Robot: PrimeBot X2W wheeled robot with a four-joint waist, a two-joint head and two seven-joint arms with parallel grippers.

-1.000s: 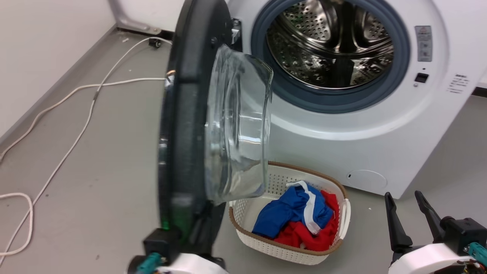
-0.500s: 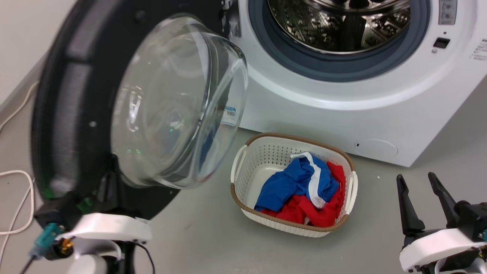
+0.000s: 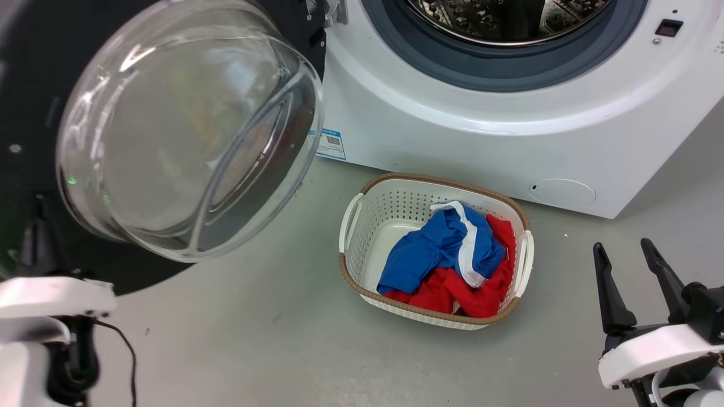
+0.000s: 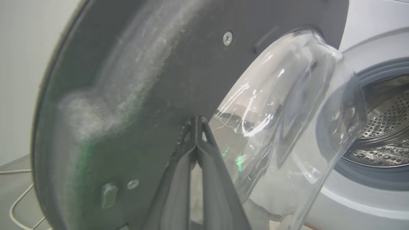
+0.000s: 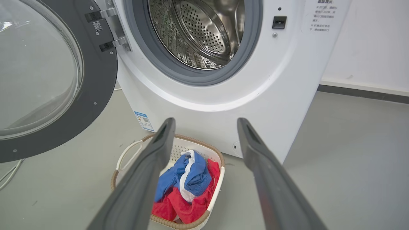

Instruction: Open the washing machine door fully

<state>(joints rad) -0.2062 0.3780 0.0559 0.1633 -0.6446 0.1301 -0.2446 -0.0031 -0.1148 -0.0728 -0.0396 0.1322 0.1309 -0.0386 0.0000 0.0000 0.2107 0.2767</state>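
Observation:
The washing machine (image 3: 452,141) is a white box with a grey ring around its steel drum (image 5: 198,35). Its door (image 3: 169,130), black with a bulging glass bowl, stands swung far out to the left on its metal hinge (image 5: 111,28). My left gripper (image 4: 196,121) is shut, its tips resting against the door's dark inner face (image 4: 143,80) just beside the glass. In the head view the left arm's white wrist (image 3: 51,297) sits below the door. My right gripper (image 3: 628,265) hangs open at the lower right, away from the door, holding nothing.
A white laundry basket (image 3: 348,226) with blue and red clothes (image 3: 447,254) stands on the grey floor in front of the machine, between my right fingers (image 5: 153,159) in the right wrist view. A white cable (image 4: 19,204) lies on the floor at the left.
The door has swung much further open to the left, from edge-on to showing its inner face. My left arm has gone left with it, and the head camera has shifted. The right gripper stays open.

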